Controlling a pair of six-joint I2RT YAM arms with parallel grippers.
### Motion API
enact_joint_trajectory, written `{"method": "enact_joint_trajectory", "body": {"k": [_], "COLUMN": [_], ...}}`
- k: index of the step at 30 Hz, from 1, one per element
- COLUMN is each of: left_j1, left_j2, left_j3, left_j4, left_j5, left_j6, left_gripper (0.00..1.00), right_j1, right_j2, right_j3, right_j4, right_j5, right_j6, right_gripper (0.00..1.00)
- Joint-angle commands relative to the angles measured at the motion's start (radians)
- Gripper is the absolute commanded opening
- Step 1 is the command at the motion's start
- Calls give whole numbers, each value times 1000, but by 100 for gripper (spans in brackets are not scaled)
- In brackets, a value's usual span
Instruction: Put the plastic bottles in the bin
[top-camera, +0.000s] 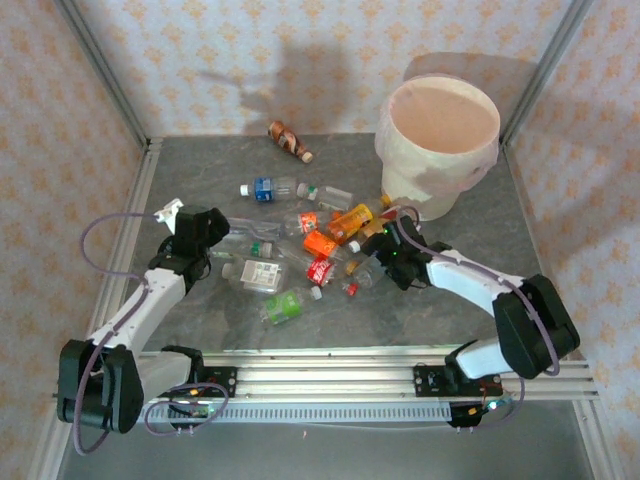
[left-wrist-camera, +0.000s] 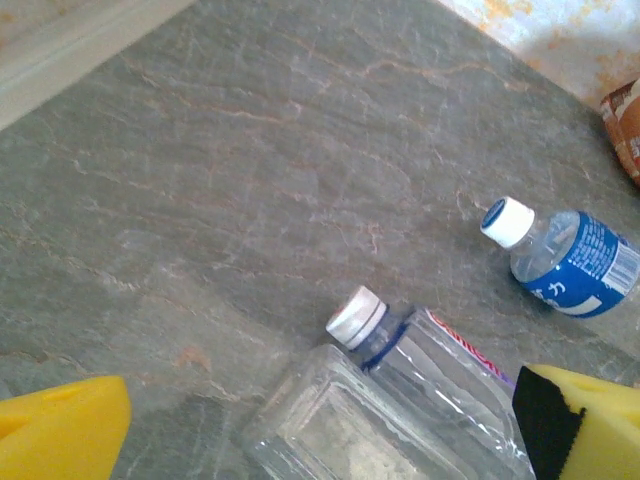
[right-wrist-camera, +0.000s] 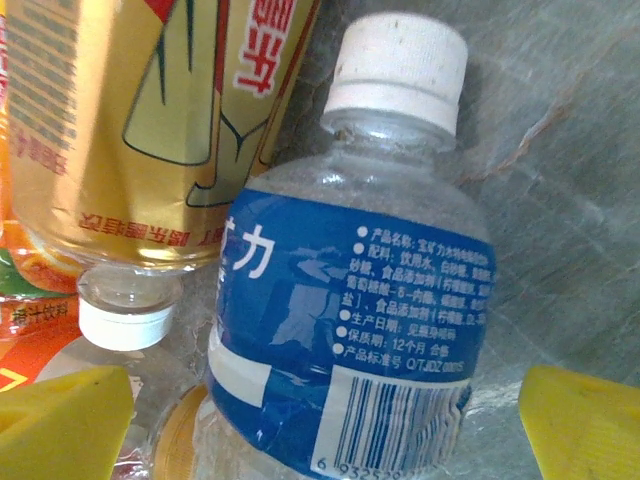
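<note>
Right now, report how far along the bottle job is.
Done: nothing evident; the bin shows no bottle inside as far as visible. In hand: the left claw, open, hangs over a clear bottle; the right claw, open, straddles a blue-labelled bottle; neither is gripped. Left: the pile of bottles and the brown bottle at the back lie on the table.
</note>
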Motion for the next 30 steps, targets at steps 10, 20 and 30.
{"method": "enact_joint_trajectory", "body": {"k": [10,20,30], "left_j1": [2,2,2], "left_j2": [13,27,61], "left_j3": [9,32,62], "left_j4": [-46,-87,-107], "left_j5": [4,-43,-55], "left_j6": [-116,-144,-165], "left_gripper": [100,100,100], "right_j1": [17,15,9], "right_j2": [129,104,8], "right_j3": [75,78,9], "right_j4": [-98,-200,-164], "right_j5": [-32,95,223], "right_j6": [44,46,52], "right_gripper": [89,78,63]}}
